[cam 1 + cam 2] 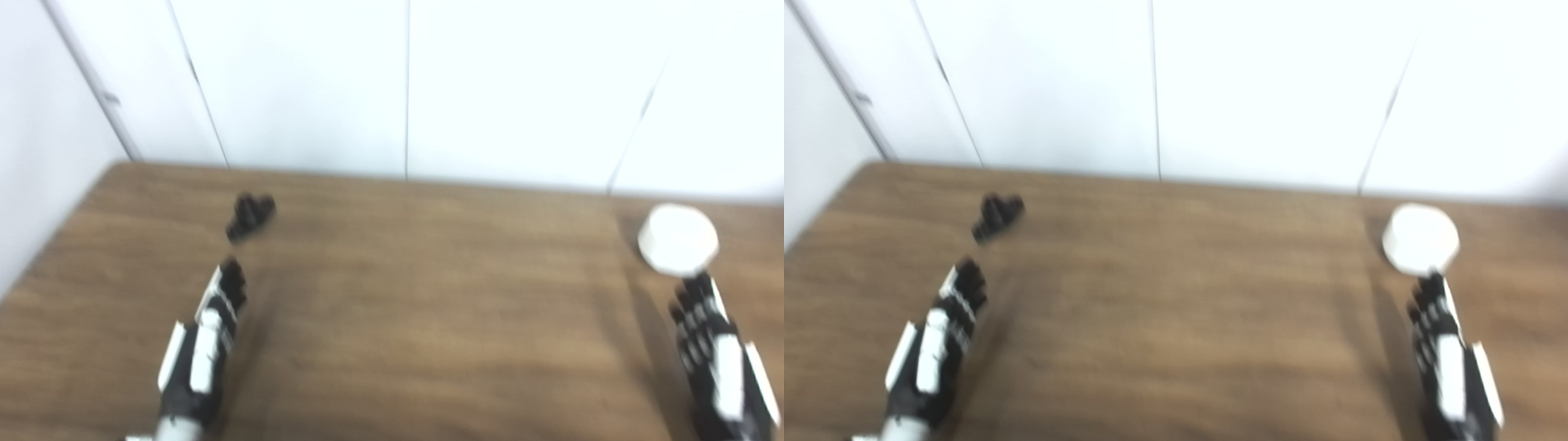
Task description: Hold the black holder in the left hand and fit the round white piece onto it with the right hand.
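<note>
The picture is blurred. A small black holder (250,217) lies on the wooden table (416,294) on the left. My left hand (205,334) reaches toward it from below, fingers stretched out and empty, its tips a short way short of the holder. A round white piece (677,239) rests on the table at the far right. My right hand (713,349) lies just below it with fingers extended, the tips close to the piece's near edge; whether they touch it I cannot tell.
White wall panels (404,86) rise right behind the table's far edge and along its left side. A shadow falls on the tabletop just left of the white piece.
</note>
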You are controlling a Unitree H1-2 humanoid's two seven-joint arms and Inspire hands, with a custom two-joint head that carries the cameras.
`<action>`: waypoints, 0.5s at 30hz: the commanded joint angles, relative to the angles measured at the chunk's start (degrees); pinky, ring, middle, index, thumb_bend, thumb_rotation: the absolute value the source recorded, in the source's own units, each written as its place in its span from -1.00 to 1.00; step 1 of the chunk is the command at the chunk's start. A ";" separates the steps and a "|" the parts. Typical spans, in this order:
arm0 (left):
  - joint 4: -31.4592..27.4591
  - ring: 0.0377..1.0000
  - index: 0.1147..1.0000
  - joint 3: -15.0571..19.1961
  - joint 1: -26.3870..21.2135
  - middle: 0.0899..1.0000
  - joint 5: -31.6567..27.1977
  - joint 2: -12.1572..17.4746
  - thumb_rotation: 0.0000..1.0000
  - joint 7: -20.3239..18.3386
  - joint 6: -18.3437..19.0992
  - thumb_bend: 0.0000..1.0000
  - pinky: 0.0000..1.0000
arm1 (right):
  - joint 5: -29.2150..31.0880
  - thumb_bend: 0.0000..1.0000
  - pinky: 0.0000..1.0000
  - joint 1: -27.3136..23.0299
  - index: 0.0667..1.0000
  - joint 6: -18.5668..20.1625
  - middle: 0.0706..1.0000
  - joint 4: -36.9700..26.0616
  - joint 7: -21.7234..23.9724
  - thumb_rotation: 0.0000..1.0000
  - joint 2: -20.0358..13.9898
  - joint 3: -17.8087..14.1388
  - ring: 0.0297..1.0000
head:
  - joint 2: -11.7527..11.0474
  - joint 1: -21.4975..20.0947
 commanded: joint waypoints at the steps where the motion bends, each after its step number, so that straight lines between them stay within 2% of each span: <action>1: 2.91 1.00 0.98 -1.36 0.67 1.00 0.79 -2.05 1.00 0.79 -1.72 -0.33 1.00 | 0.68 0.07 1.00 2.69 1.00 -1.18 1.00 6.56 0.62 1.00 0.91 0.20 1.00 | -0.25 0.59; 9: 4.34 1.00 1.00 -2.34 0.74 1.00 1.38 -2.66 1.00 0.89 -3.34 -0.37 1.00 | 1.69 0.04 1.00 2.79 1.00 -0.11 1.00 6.83 1.04 1.00 0.04 0.30 1.00 | -2.19 2.12; 15: 4.35 1.00 1.00 -2.69 0.92 1.00 2.05 -2.66 1.00 1.13 -3.11 -0.37 1.00 | 2.26 0.10 1.00 2.62 1.00 -0.51 1.00 7.34 1.53 1.00 -0.32 0.44 1.00 | -2.26 2.15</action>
